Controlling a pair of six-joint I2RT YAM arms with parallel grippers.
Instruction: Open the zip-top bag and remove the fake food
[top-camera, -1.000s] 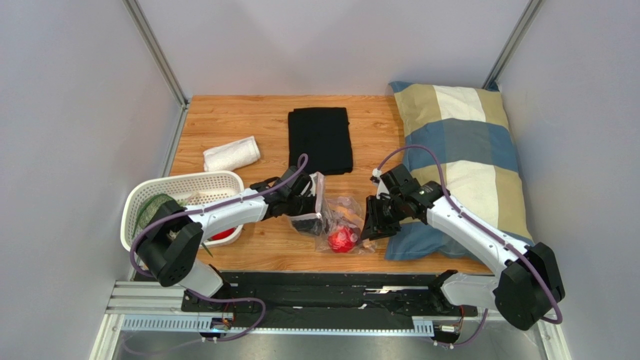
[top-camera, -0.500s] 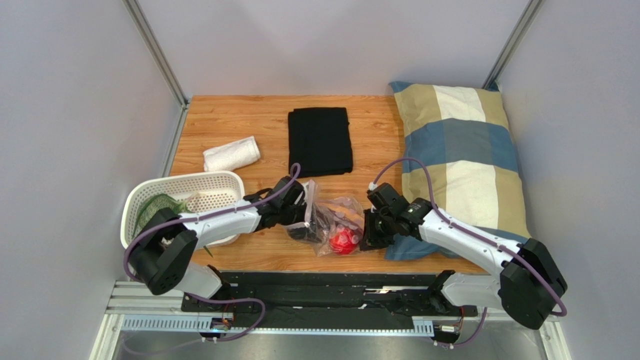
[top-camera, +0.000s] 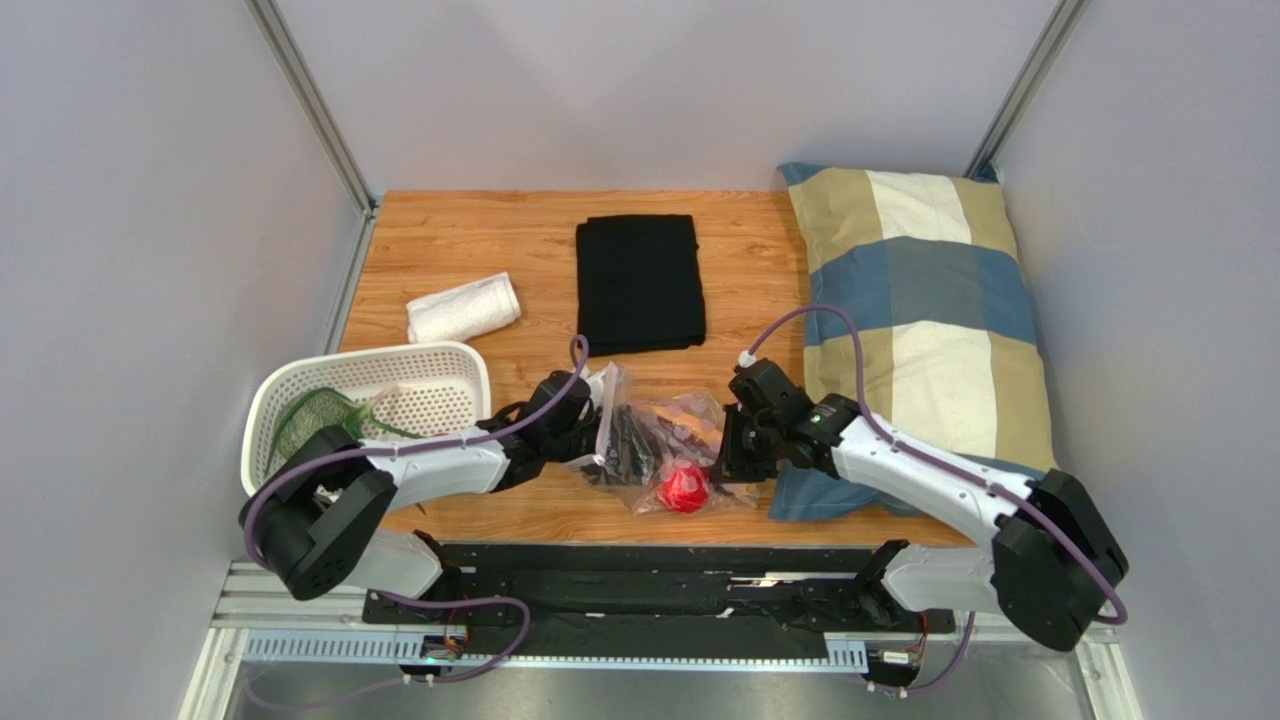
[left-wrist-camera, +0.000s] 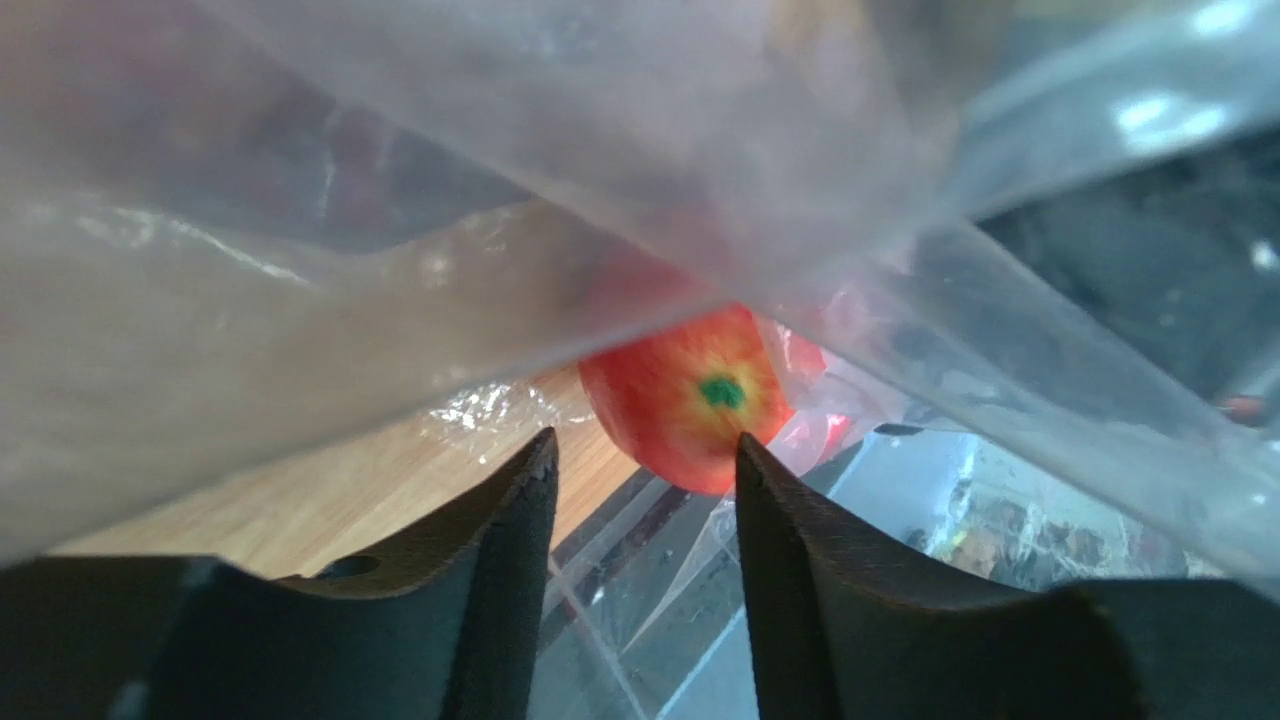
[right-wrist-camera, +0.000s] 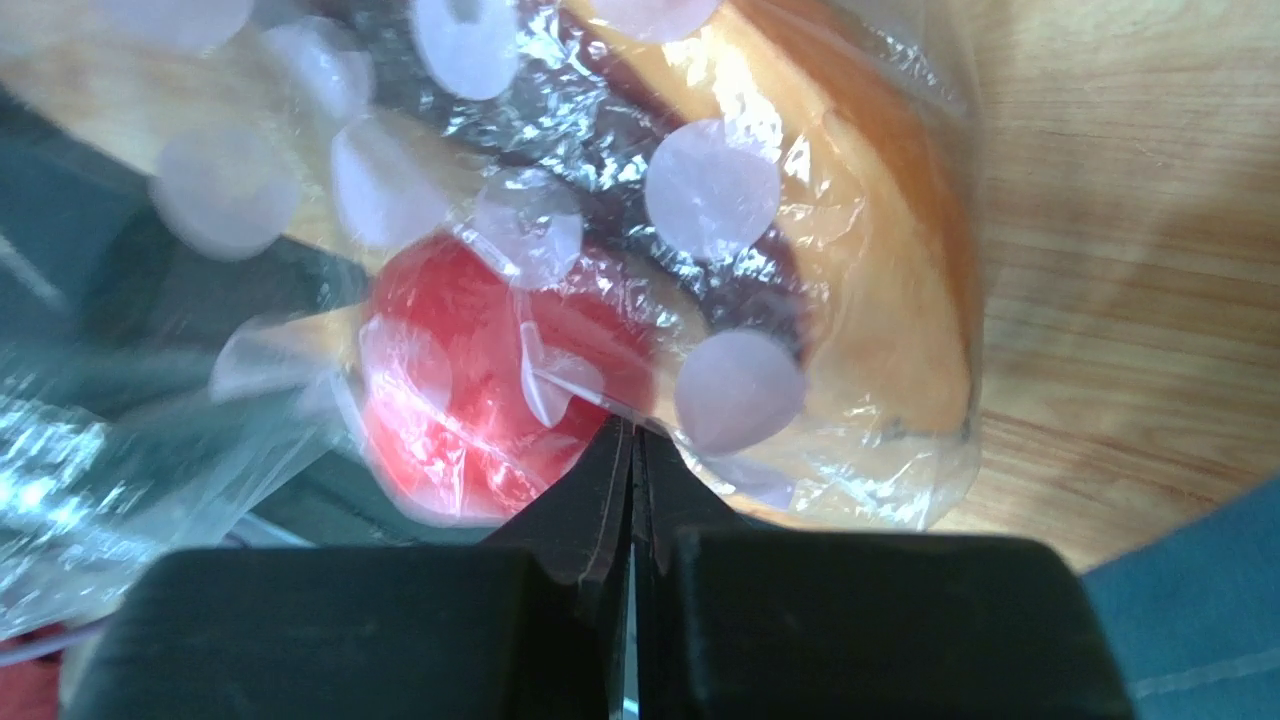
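Left gripper (left-wrist-camera: 643, 453), spread inside clear pink-dotted zip-top bag (right-wrist-camera: 706, 195), faced round red toy fruit (left-wrist-camera: 688, 399) at twelve o'clock; right gripper (right-wrist-camera: 631, 438) pinched bag. Next, likely: grasp fruit.

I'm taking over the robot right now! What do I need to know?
Left gripper: open, reaching into the zip-top bag, with a red fruit just ahead of its fingers, not grabbed.
Right gripper: shut on the bag's plastic, next to the pillow.
Done: the bag is open, and the green leafy bunch lies in the white basket.
Left to do: the red fruit and the orange piece are inside the bag. Taking the fruit looks like the next move.
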